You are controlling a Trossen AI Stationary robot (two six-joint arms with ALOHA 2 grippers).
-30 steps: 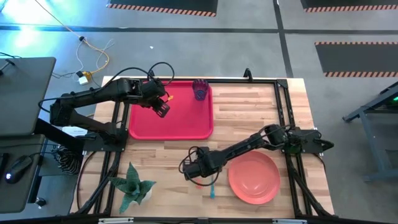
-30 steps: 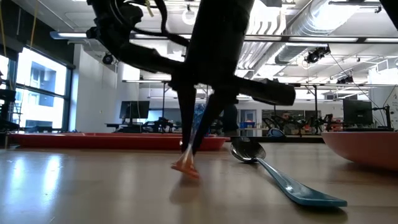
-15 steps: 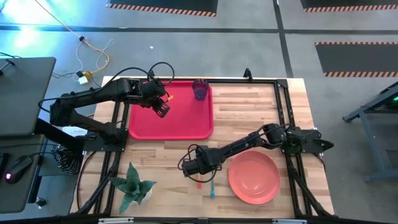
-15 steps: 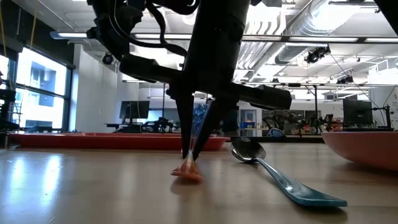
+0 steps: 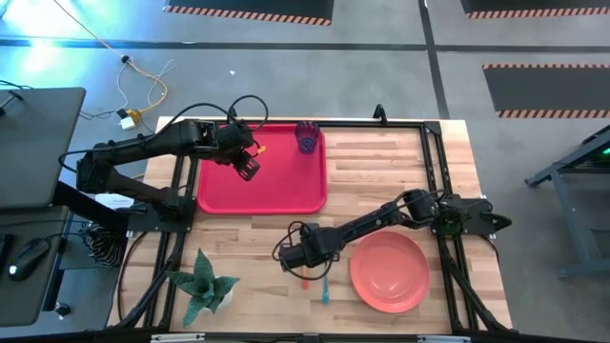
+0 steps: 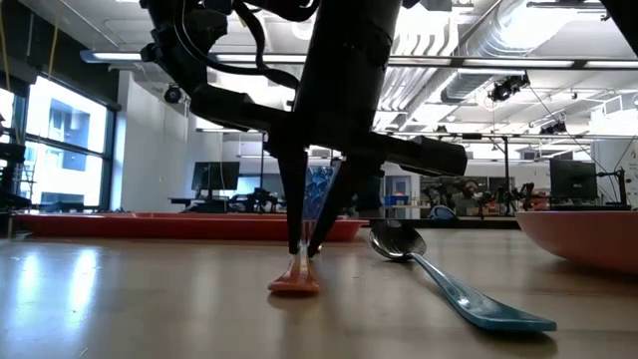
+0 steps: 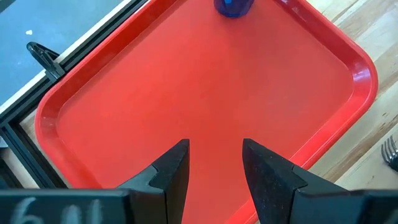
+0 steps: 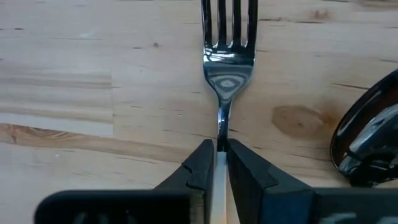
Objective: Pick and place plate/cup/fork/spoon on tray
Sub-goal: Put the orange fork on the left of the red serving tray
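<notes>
The orange-handled fork (image 8: pixel 227 56) is lying flat on the bench beside the blue-handled spoon (image 6: pixel 454 286); the pink plate (image 5: pixel 388 273) is sitting nearby, and the dark blue cup (image 5: pixel 306 137) is standing upright in the red tray's (image 5: pixel 286 195) corner

Fork (image 8: pixel 227 68) handle hidden between jaws; spoon (image 8: pixel 367 143) bowl cut off

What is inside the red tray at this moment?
Only the cup stands inside the tray, near a corner. The left hand hovers above it, hiding a small patch.
</notes>
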